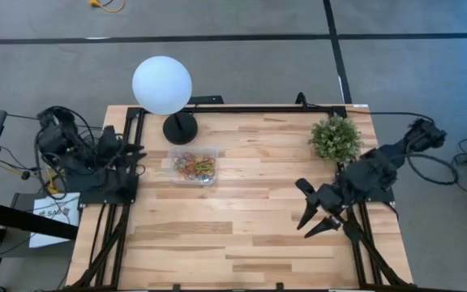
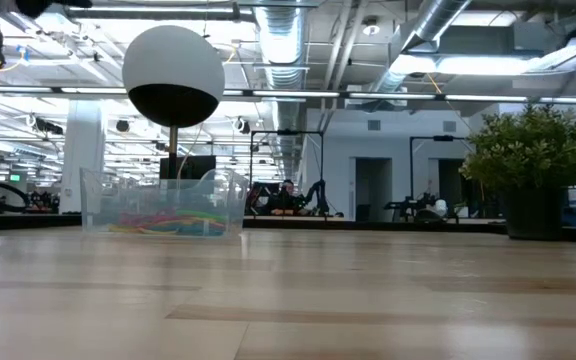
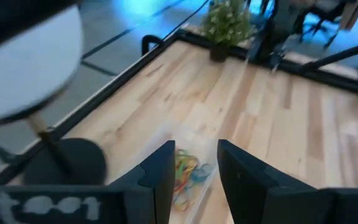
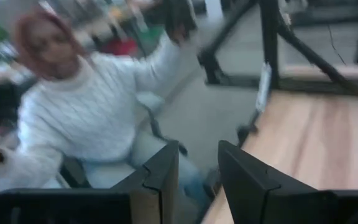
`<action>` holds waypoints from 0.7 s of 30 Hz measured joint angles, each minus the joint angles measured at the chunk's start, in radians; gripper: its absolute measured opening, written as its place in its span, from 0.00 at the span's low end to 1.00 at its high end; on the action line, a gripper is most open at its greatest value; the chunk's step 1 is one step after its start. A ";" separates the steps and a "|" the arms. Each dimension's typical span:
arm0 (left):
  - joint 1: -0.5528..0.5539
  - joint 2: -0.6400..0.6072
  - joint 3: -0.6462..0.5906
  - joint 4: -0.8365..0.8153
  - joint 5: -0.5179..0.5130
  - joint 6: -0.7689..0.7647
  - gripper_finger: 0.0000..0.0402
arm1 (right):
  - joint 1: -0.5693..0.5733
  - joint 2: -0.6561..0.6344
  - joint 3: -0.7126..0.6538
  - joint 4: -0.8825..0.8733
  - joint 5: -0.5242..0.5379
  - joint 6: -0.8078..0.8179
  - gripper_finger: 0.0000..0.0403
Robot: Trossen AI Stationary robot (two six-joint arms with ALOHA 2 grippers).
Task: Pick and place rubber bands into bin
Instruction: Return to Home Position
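The clear bin (image 1: 193,165) stands on the table's far left part, next to the lamp. The rubber bands (image 1: 195,167) lie in it as a coloured heap on its floor, also seen in the low view (image 2: 168,222) and past my left fingers (image 3: 188,174). My left gripper (image 1: 139,160) is open at the table's left edge, left of the bin, with nothing between its fingers (image 3: 194,177). My right gripper (image 1: 308,230) is open above the table's near right part, far from the bin, and also holds nothing (image 4: 197,180).
A white globe lamp (image 1: 162,83) on a black round base (image 1: 180,127) stands just behind the bin. A small potted plant (image 1: 336,138) sits at the far right. A person in a white sweater (image 4: 86,118) sits beyond the table's edge. The middle of the wooden table (image 1: 242,219) is bare.
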 joint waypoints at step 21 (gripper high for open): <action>-0.007 -0.199 -0.335 0.525 -0.220 0.183 0.27 | -0.574 -0.550 -1.048 1.150 -0.567 0.240 0.27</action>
